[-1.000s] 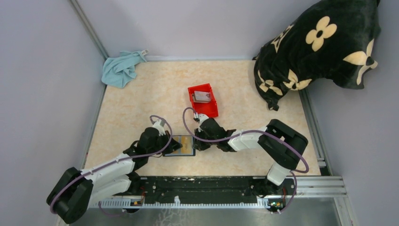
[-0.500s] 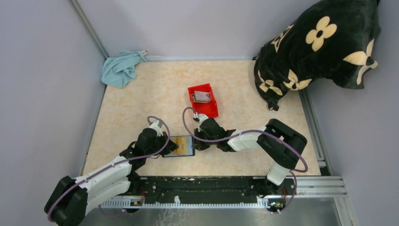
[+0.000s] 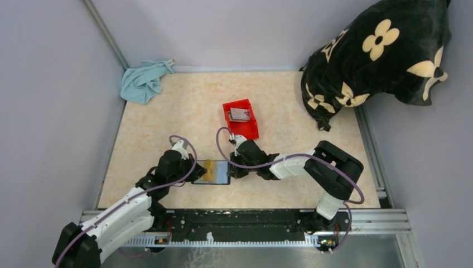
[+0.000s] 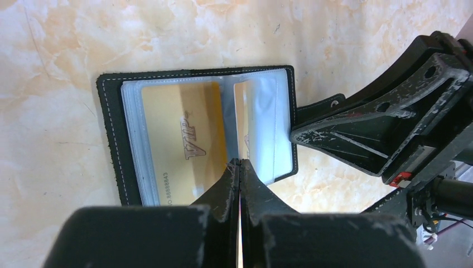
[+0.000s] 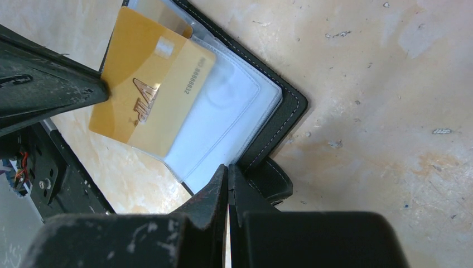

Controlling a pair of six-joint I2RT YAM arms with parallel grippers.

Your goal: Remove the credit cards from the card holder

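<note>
The left arm (image 3: 118, 215) stretches low and forward to the right. The left gripper (image 4: 240, 163) slants down to the right with its jaws pressed together; whether anything thin sits between them is unclear. The right arm (image 3: 295, 163) folds back leftward. The right gripper (image 5: 227, 167) is likewise closed, its tips facing the left's, near but apart.

— What's on the table (image 3: 167, 111)?
— Marbled beige top; card holder (image 3: 215, 172) open flat near the front edge; red bin (image 3: 249, 130) mid-table; blue cloth (image 3: 142, 82) crumpled, far left corner; black flowered pillow (image 3: 379, 56) overhanging far right.
</note>
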